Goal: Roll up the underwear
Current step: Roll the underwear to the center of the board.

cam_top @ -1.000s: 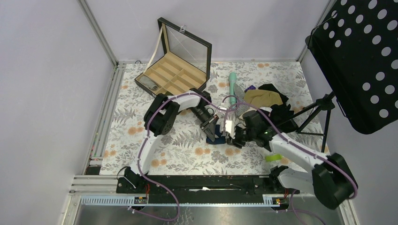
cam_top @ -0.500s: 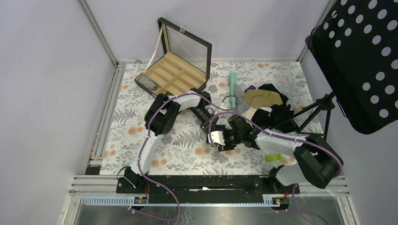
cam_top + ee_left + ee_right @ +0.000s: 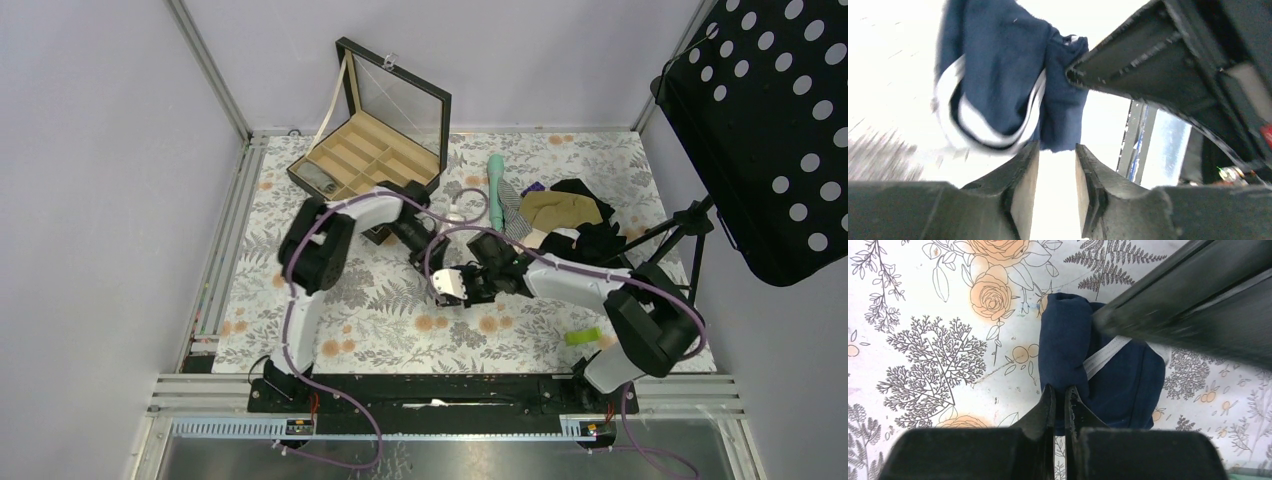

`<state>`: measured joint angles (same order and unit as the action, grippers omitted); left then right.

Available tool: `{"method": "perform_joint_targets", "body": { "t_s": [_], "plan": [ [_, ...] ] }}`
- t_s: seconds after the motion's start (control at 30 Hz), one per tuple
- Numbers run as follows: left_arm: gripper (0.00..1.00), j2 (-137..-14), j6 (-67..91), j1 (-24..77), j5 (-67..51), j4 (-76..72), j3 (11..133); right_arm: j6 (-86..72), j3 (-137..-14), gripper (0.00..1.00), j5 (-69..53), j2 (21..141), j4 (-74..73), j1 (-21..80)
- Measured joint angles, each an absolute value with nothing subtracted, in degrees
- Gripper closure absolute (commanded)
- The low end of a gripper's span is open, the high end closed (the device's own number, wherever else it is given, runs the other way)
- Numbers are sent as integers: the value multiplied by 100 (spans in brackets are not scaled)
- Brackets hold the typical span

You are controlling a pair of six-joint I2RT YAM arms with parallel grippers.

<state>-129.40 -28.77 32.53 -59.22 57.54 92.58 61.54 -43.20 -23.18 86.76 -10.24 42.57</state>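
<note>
Right wrist view: the underwear (image 3: 1120,385) lies on the floral bench (image 3: 923,340). It's navy, w/ one side turned over into a fat roll and a white waistband strip (image 3: 1105,355) crossing its middle. The right gripper (image 3: 1060,392) has its jaws squeezed to a thin slot right on the near edge of that roll. It looks pinched on the cloth.

Left wrist view: same underwear seen from low down, bunched, white band looping round its open end. The left gripper (image 3: 1057,150) sits just short of the cloth's lower edge. Its jaws are a narrow gap apart w/ bright bench showing btw them, nothing held.

Top view: both arms meet mid-bench. The underwear is hidden under them, can't make it out there.

My read: mid-roll, approx half wound. Next move prob. needs the right gripper to carry the pinched edge over the flat remainder while the left gripper pins the loose end. Soft cloth like this could spring open if let go early.
</note>
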Motion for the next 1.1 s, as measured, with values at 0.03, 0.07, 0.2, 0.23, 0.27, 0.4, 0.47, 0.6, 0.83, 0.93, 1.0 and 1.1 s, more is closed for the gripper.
{"method": "perform_joint_targets", "body": {
  "t_s": [0.03, 0.07, 0.2, 0.23, 0.27, 0.4, 0.47, 0.6, 0.83, 0.93, 1.0, 1.1],
  "plan": [
    [64, -12700, -2821, 3151, -5802, 5621, 9089, 6106, -4451, 100, -2324, 8772, -1170, 4239],
    [63, -12359, -2720, 2993, -5638, 5419, 8879, 6051, -4595, 100, -2349, 8873, -1332, 4211],
    [60, -11144, -2497, 2508, -4998, 4788, 8427, 5769, -5216, 100, -2753, 9389, -1981, 3918],
    [59, -10763, -2449, 2425, -4805, 4519, 8211, 5686, -5406, 100, -2912, 9555, -2171, 3820],
    [59, -10475, -2408, 2401, -4681, 4357, 8036, 5603, -5629, 100, -3087, 9745, -2392, 3715],
    [58, -9089, -2040, 2512, -3789, 3494, 6980, 5223, -6530, 100, -3739, 10565, -3288, 3315],
    [58, -8643, -1833, 2591, -3109, 3124, 6637, 5030, -6925, 100, -4034, 10960, -3708, 3129],
    [54, -8020, -1822, 2657, -2235, 2292, 5931, 4646, -7758, 100, -4576, 11808, -4611, 2827],
    [51, -7612, -3194, 3577, -2416, 1673, 5264, 4088, -8289, 100, -4923, 12396, -5203, 2633],
    [51, -8016, -3785, 4178, -2703, 1623, 5325, 3905, -8326, 100, -4917, 12440, -5227, 2628],
    [51, -8449, -3999, 4401, -2867, 1608, 5408, 3806, -8340, 100, -4915, 12457, -5231, 2624],
    [51, -9026, -4180, 4510, -2952, 1527, 5485, 3708, -8340, 100, -4908, 12462, -5225, 2622]
  ]
}}
